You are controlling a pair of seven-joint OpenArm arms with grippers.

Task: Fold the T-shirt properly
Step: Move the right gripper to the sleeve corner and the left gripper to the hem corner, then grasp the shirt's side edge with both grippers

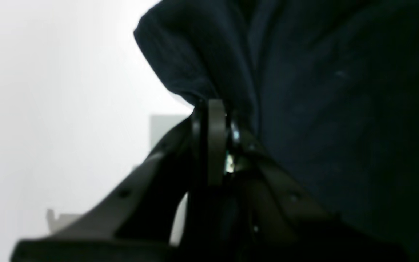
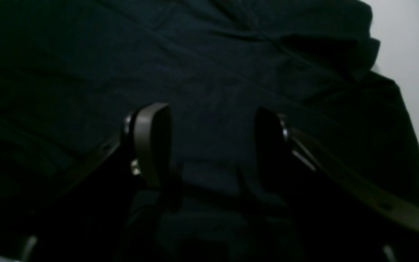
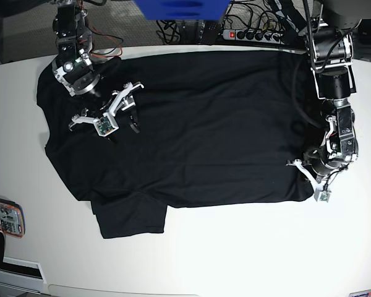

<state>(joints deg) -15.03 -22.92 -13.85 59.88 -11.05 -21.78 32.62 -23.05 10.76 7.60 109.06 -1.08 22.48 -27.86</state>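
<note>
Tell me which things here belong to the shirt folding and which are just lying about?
Part of the job:
- T-shirt
- left end effector, shut on its edge
- right end effector, open above it

Lying about:
- power strip
- blue object
- small device

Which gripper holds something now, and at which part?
The left gripper pinches the T-shirt at its edge; the right gripper is open, holding nothing.

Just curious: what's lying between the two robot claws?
Only T-shirt stretches between the left gripper and right gripper, per the base view.
</note>
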